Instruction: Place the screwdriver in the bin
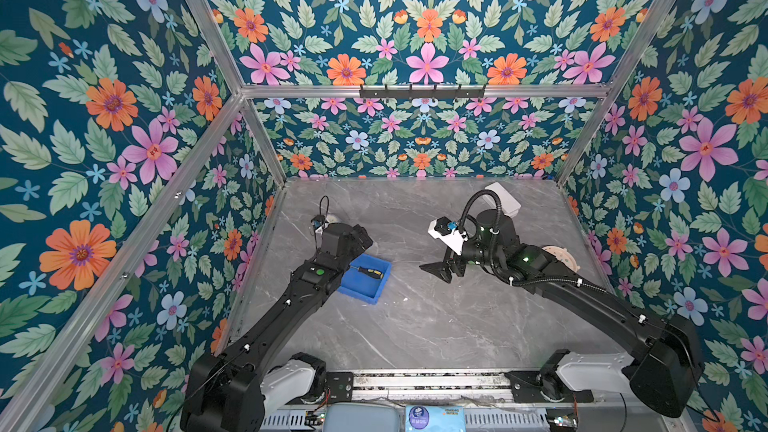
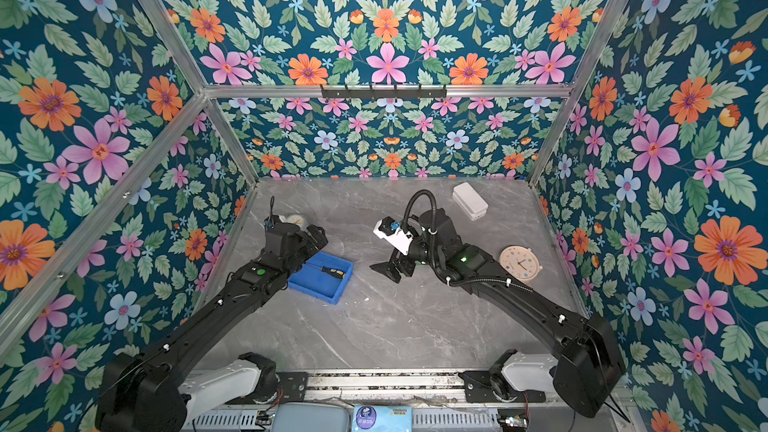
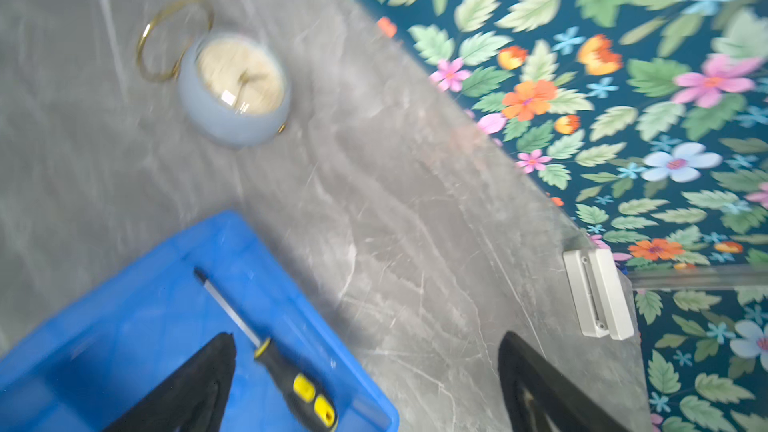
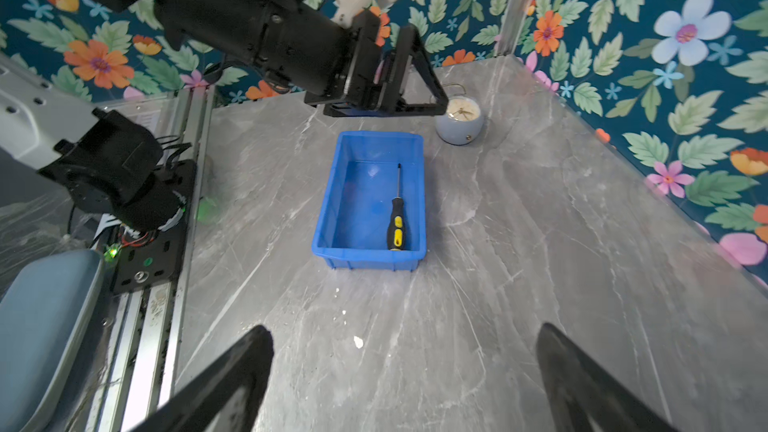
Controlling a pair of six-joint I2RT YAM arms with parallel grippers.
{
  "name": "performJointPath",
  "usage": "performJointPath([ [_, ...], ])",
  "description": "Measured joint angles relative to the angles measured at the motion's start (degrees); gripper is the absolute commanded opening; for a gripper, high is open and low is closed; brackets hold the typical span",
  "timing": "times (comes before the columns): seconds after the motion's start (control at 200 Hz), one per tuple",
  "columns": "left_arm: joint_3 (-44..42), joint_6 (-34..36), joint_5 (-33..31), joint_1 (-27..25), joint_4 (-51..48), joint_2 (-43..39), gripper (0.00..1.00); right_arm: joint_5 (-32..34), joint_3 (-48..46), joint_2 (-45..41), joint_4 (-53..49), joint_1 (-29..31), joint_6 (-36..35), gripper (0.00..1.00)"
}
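The screwdriver (image 4: 397, 222), black-handled with yellow accents, lies flat inside the blue bin (image 4: 328, 201) along one long wall, its shaft pointing toward the far end. Both top views show the screwdriver (image 1: 368, 272) (image 2: 332, 271) in the bin (image 1: 361, 297) (image 2: 316, 288). My left gripper (image 3: 365, 338) hovers open over the bin's far end. The screwdriver (image 3: 291, 371) lies loose below it, close to one finger, on the bin floor (image 3: 124, 326). My right gripper (image 4: 404, 328) is open and empty above bare table, to the right of the bin (image 1: 434, 273).
A small grey-blue alarm clock (image 3: 237, 85) with a gold ring handle stands just beyond the bin (image 4: 459, 120). A white box (image 2: 469, 200) sits at the back right. A round beige clock (image 2: 520, 263) lies by the right arm. Floral walls enclose the table.
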Motion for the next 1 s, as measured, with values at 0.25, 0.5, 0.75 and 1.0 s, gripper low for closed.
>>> performJointPath([
  [0.25,-2.7,18.2,-5.4,0.2,12.1,1.7,1.00,1.6,-8.4,-4.5,7.9,-9.6,6.7,0.99],
  [0.5,-12.1,36.0,-8.1,3.5,25.0,0.3,1.00,12.0,-19.1,-6.9,15.9,-21.9,12.2,0.99],
  [0.75,-25.7,45.5,-10.3,9.3,42.0,2.6,1.00,20.3,-28.5,-6.1,23.5,-32.0,13.7,0.99],
  [1.0,-31.4,47.7,-7.1,13.9,56.4,10.8,1.00,24.7,-35.8,2.8,34.9,-35.3,15.3,0.99],
])
